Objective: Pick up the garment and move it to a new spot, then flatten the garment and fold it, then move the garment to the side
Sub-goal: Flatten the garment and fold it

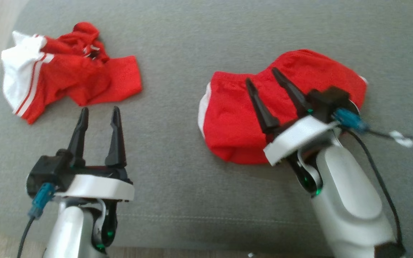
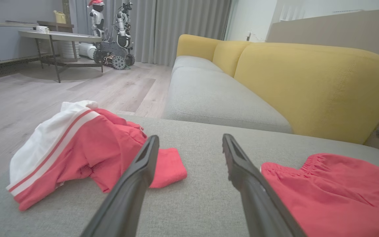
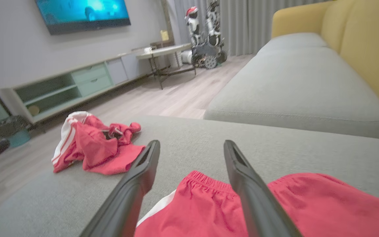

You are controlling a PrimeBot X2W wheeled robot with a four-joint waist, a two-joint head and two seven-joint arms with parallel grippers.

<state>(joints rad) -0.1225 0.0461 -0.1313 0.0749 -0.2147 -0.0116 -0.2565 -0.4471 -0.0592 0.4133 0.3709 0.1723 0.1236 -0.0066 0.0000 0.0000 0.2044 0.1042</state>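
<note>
1. Red garment (image 1: 228,122), loosely spread out, is lying on the right of the grey cushion (image 1: 177,53) in the head view. The right claw (image 1: 261,75) is hanging directly over it, fingers spread and gripping nothing. The left claw (image 1: 99,108), likewise spread and empty, is sitting well apart, nearer a crumpled red-and-white garment (image 1: 70,79).
2. In the left wrist view, the left claw (image 2: 189,137) is pointing between both pieces, with the red garment (image 2: 334,191) lying to its right.
3. In the right wrist view, the waistband is running crosswise beneath the right claw (image 3: 192,143), so that arm is looking better placed.
</note>
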